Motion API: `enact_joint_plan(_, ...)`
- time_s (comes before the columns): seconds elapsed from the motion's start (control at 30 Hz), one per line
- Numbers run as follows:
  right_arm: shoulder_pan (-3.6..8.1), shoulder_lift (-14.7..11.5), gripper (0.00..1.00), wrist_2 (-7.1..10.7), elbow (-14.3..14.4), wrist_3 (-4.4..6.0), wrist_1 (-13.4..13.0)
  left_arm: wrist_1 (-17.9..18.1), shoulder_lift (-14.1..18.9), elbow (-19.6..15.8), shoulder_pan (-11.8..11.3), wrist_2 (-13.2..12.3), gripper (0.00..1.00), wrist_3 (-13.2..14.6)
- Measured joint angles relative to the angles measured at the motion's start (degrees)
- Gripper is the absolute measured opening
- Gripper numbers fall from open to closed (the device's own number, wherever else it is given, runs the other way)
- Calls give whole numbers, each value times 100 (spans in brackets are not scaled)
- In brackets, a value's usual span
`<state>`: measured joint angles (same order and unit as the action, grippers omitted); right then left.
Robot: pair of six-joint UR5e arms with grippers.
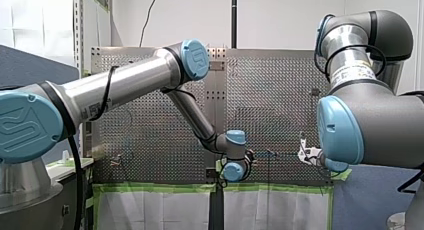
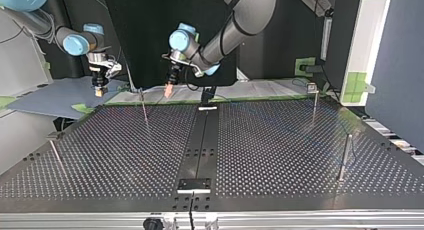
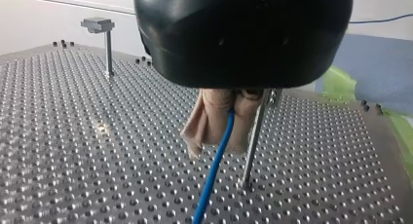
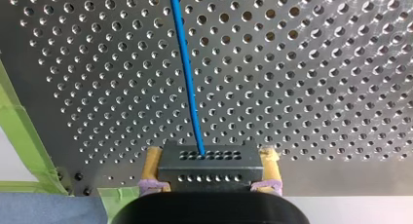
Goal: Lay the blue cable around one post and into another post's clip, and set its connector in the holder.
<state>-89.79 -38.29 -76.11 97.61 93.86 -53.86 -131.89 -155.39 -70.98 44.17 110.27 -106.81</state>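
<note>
While my right gripper [image 4: 210, 156] clamps the black rectangular connector [image 4: 209, 173] between yellow pads, my left gripper [image 3: 214, 136] has beige pads closed on the thin blue cable [image 3: 209, 180], just beside a slim metal post [image 3: 254, 136].

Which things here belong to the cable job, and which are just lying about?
Job: blue cable; connector on its end; near post beside the cable; far post; perforated table.
Lying about: green tape at the table's edge; blue mat beyond it.
</note>
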Motion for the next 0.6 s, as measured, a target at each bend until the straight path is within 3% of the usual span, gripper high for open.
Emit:
enact_joint_plan(0.27, -4, 3, 1, -7, -14, -43, 165, 13, 2, -185, -34, -43, 0, 43)
enact_joint_plan(0.6, -11, 8, 1, -10, -13, -37, 140, 99, -2, -235, -96, -109, 0, 23)
